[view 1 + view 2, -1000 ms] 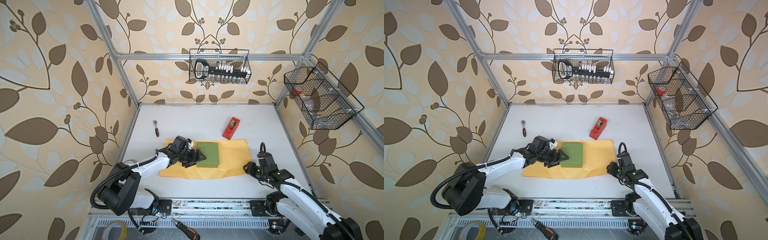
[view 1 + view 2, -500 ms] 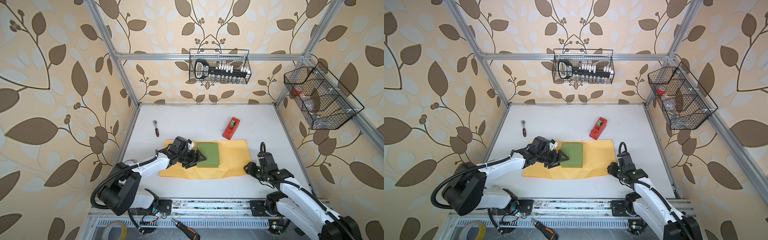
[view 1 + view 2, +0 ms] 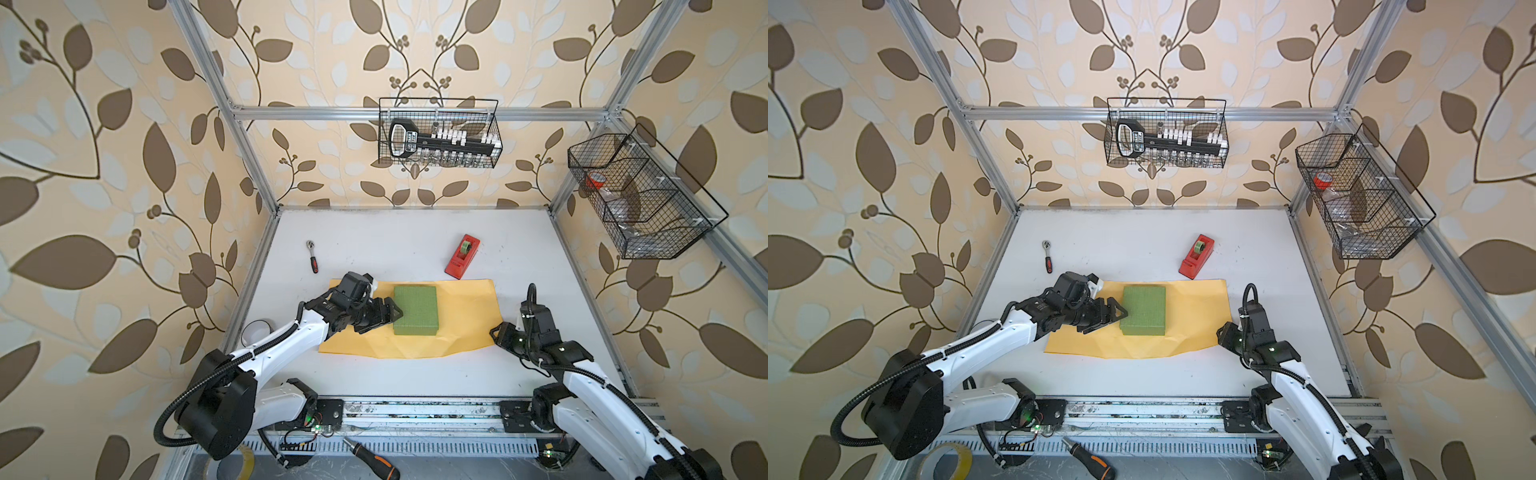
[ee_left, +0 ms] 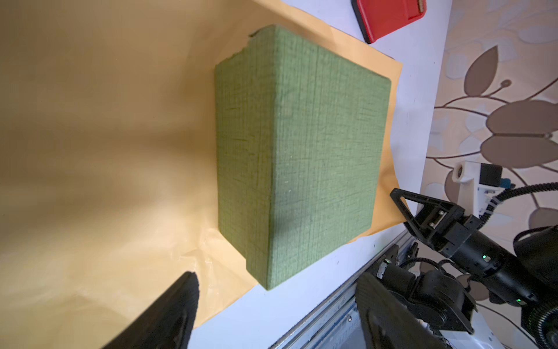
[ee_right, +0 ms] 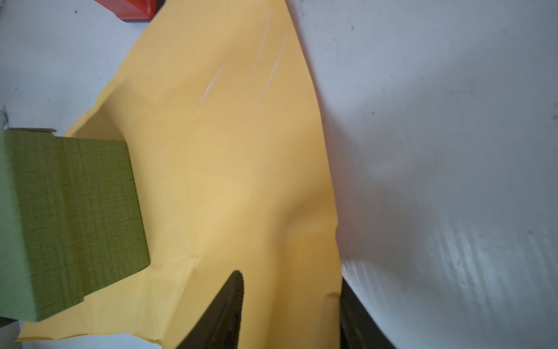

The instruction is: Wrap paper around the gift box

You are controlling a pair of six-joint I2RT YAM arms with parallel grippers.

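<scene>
The box [image 3: 415, 309] sits on the paper [image 3: 465, 316], near its middle — the dispenser [image 3: 462, 257] just behind the paper's far edge, the ratchet [image 3: 312, 257] farther left on the table [image 3: 395, 232].

Premises: a robotics lab test cell. Evidence: an aluminium-profile frame [image 3: 419, 113] lined with leaf-patterned wallpaper [image 3: 104, 166] encloses a white tabletop [image 3: 395, 232]. A left arm [image 3: 282, 345] and a right arm [image 3: 590, 382] are bolted to a front rail [image 3: 415, 409]. A wire basket [image 3: 438, 100] of tools hangs on the back wall, and a screwdriver [image 3: 374, 457] lies below the rail.
</scene>
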